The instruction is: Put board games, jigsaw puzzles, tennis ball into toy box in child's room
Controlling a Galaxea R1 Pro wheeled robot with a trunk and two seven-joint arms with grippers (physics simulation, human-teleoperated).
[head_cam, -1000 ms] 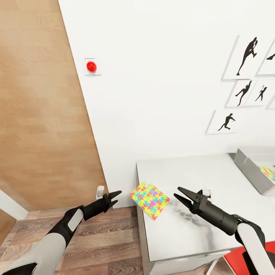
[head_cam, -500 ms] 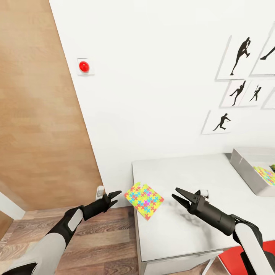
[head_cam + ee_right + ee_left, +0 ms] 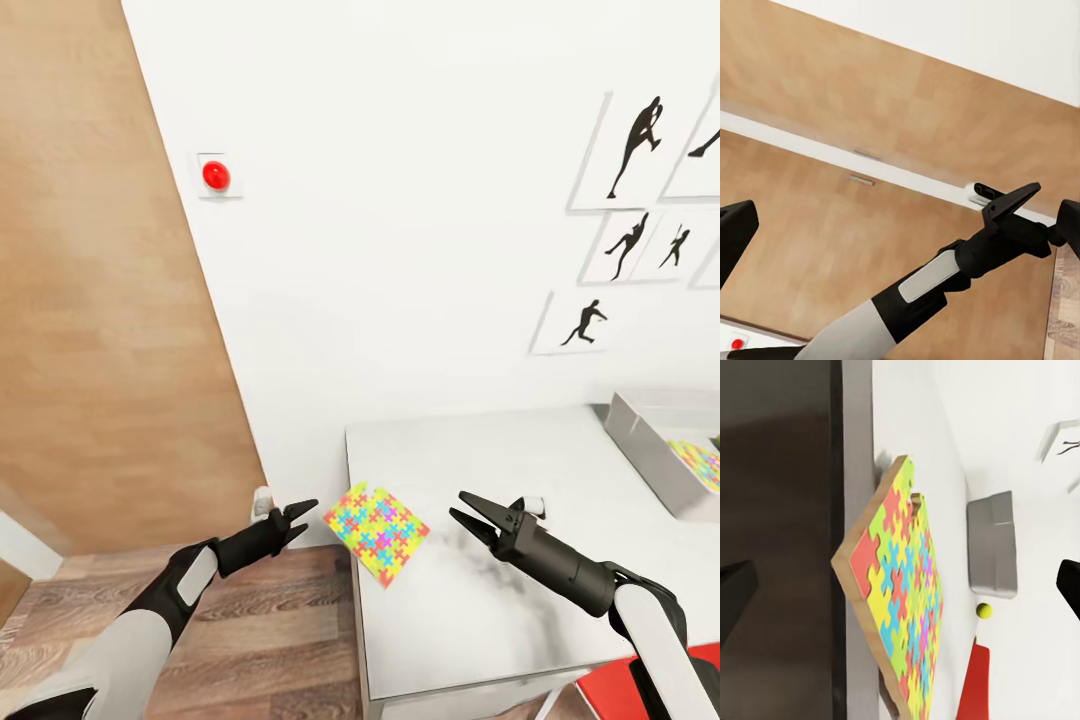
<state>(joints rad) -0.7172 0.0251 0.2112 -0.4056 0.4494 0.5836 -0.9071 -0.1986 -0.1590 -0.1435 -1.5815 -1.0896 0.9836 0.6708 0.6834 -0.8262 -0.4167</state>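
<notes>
A jigsaw puzzle (image 3: 378,531) in yellow, pink, blue and green lies flat at the left edge of the pale table (image 3: 500,450), one corner hanging over the edge. Up close in the left wrist view, the puzzle (image 3: 900,600) shows its wooden backing. My left gripper (image 3: 310,516) hovers open above the floor just left of it. On the other side, my right gripper (image 3: 455,506) is open over the tabletop, a short way from the puzzle. The grey toy box (image 3: 645,445) at the far right holds another jigsaw puzzle (image 3: 700,462). The tennis ball (image 3: 983,610) lies beside the toy box (image 3: 991,544).
A wood-panelled wall (image 3: 90,300) runs along the left, with plank floor (image 3: 270,640) below. The white wall carries a red button (image 3: 215,176) and black silhouette pictures (image 3: 635,150). A red chair (image 3: 660,680) stands at the table's near right corner.
The whole picture has shifted slightly, so the camera moved. The puzzle is now nearer my left gripper and farther from my right one.
</notes>
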